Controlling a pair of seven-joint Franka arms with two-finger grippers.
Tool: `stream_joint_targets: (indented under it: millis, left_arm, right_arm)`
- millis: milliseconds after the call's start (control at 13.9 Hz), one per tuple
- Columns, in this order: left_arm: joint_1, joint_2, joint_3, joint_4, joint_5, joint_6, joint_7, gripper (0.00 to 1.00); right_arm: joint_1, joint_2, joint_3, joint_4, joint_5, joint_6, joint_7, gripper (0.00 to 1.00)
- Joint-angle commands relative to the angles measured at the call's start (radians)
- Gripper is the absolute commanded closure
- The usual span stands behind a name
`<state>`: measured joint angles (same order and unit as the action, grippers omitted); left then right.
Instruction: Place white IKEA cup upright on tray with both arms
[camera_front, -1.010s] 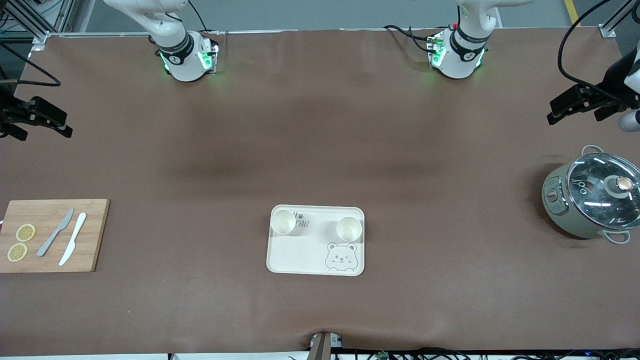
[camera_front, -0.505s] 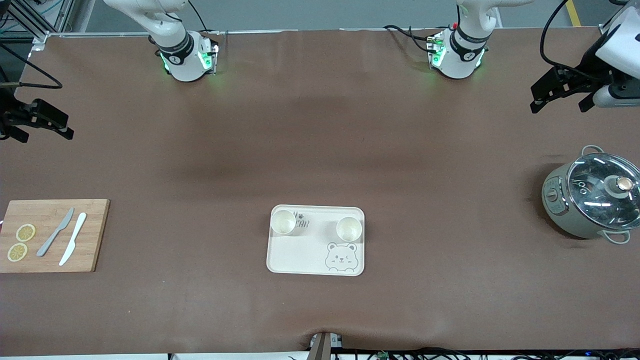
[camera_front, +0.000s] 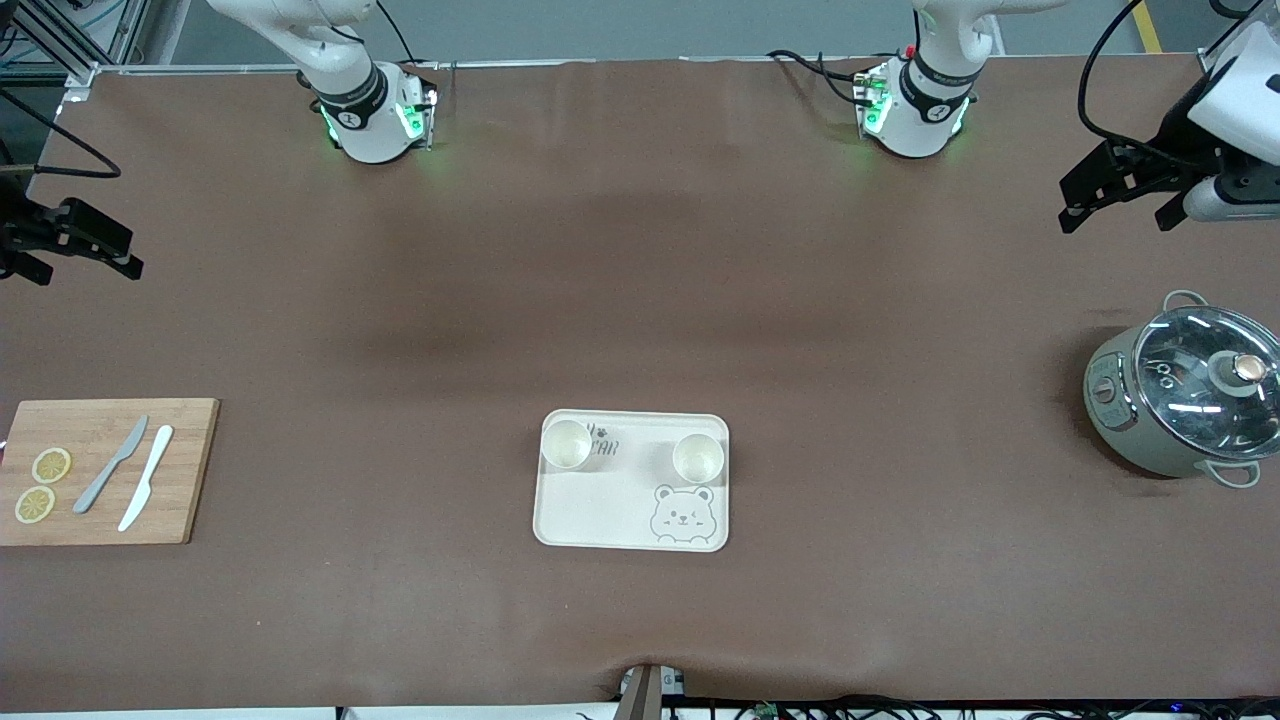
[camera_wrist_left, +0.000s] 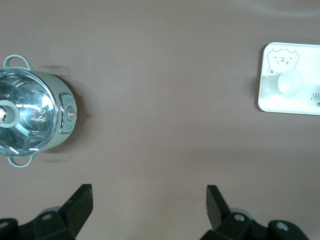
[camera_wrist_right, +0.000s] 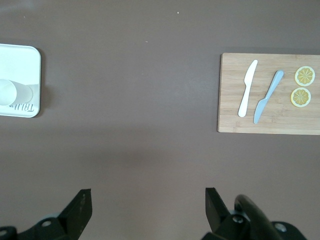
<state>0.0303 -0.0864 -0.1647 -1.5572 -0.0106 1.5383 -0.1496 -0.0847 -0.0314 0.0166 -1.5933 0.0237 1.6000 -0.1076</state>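
1. Two white cups stand upright on the cream bear-face tray at the middle of the brown table, close to the front camera's edge

2. One cup sits in the tray corner toward the right arm's end, partly covering the printed lettering; the other cup sits toward the left arm's end, just above the cartoon bear in the front view

3. The left gripper hangs in the air over bare table at the left arm's end, fingers spread wide with nothing between them, as the left wrist view confirms

4. The right gripper hovers at the right arm's end of the table, over bare cloth, its fingers likewise spread and empty

5. A grey-green cooking pot with a glass lid and side handles stands under and nearer the front camera than the left gripper, well apart from the tray

6. A wooden cutting board lies at the right arm's end, carrying a grey knife, a white knife and two lemon slices

7. Open brown cloth separates the tray from both the pot and the board; nothing stands between either gripper and the cups
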Motion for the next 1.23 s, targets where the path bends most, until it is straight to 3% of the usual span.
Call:
stream_joint_targets:
  millis: [0,1155]
  left_arm:
    - [0.011,0.005,-0.003,0.02,0.015,-0.012,0.012,0.0]
    - [0.016,0.02,0.005,0.057,0.009,-0.013,0.019,0.0]
  right_arm:
    - [-0.006,0.004,0.002,0.01,-0.013,-0.008,-0.007,0.0]
    - [-0.004,0.005,0.0,0.01,-0.014,-0.005,-0.006,0.0]
